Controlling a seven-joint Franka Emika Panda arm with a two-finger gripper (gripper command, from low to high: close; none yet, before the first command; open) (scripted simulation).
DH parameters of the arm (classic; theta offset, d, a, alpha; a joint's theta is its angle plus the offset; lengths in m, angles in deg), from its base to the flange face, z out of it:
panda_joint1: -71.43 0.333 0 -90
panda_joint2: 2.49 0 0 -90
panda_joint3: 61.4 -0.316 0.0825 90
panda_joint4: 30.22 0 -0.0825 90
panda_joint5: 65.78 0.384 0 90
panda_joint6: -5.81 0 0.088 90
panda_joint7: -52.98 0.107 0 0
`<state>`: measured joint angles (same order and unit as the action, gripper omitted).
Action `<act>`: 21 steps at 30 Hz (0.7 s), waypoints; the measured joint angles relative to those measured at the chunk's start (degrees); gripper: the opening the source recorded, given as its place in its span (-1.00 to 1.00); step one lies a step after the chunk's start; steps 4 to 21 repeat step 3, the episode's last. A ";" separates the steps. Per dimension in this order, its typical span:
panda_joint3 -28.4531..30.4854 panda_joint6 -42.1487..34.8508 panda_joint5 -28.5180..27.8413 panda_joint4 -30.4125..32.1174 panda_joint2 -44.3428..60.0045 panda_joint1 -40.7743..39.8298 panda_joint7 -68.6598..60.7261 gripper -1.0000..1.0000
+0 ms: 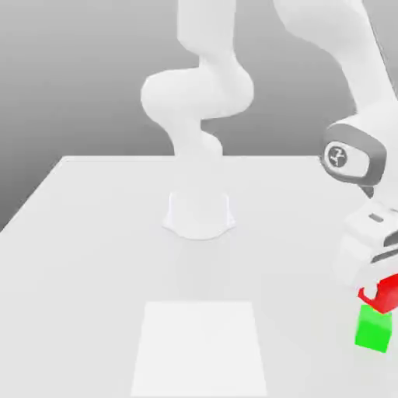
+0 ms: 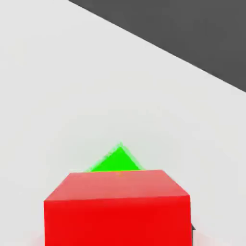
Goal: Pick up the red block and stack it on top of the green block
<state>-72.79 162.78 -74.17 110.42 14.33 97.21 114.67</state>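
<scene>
The small matte bright red cube (image 1: pixel 382 293), clenched between my gripper's (image 1: pixel 379 289) jaws, hangs just above the matte green cube (image 1: pixel 373 329) below them, seemingly offset, so I fear releasing could topple it.

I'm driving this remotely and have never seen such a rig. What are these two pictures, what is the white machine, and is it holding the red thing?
The white machine is a simulated robot arm bolted to a white table. One picture looks at the scene from outside; the other comes from a camera on the arm's hand, looking down past what it carries. At the exterior view's right, the gripper has the red block under it, right above the green block. The hand view shows the red block close up, with a corner of the green block peeking out beyond it. It looks held, but the fingers' grip isn't clear.
</scene>
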 joint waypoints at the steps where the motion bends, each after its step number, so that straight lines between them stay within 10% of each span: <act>1: 0.00 0.00 0.00 0.00 0.00 0.00 0.00 1.00; 21: 0.00 0.00 0.00 0.00 0.00 0.00 0.00 1.00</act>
